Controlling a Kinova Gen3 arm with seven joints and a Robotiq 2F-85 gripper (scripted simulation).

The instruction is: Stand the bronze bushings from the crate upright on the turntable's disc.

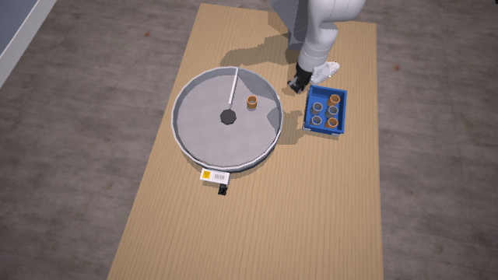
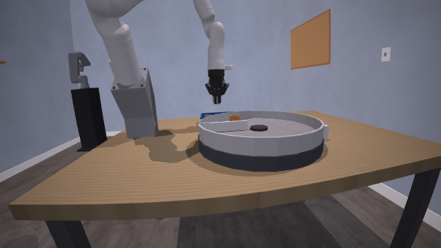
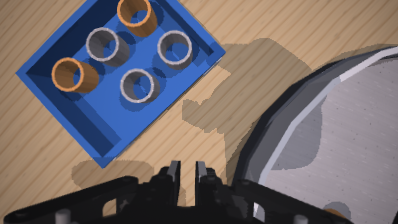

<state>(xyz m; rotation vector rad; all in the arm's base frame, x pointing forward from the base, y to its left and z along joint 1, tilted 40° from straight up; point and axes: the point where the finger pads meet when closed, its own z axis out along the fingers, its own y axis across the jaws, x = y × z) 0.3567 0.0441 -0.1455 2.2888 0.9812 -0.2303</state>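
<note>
My gripper (image 1: 296,87) (image 2: 217,100) (image 3: 187,173) is slightly open and empty. It hangs above the table between the turntable and the blue crate (image 1: 326,90) (image 2: 210,114) (image 3: 95,125). One bronze bushing (image 1: 252,99) (image 2: 234,117) stands upright on the grey disc (image 1: 218,136) (image 2: 286,127) (image 3: 360,135), apart from the dark hub (image 1: 228,117) (image 2: 258,127). Two bronze bushings (image 1: 334,99) (image 1: 331,123) (image 3: 136,15) (image 3: 74,75) stand in the crate. Three steel bushings (image 1: 317,107) (image 1: 331,111) (image 1: 316,120) (image 3: 103,44) (image 3: 175,48) (image 3: 137,86) stand there too.
The turntable has a raised rim (image 1: 177,103) and a white bar (image 1: 233,86) from the rim to the hub. A label plate (image 1: 215,176) and a small black part (image 1: 222,190) sit at its front. The arm's grey base (image 2: 136,103) and a black stand (image 2: 89,117) are at the back.
</note>
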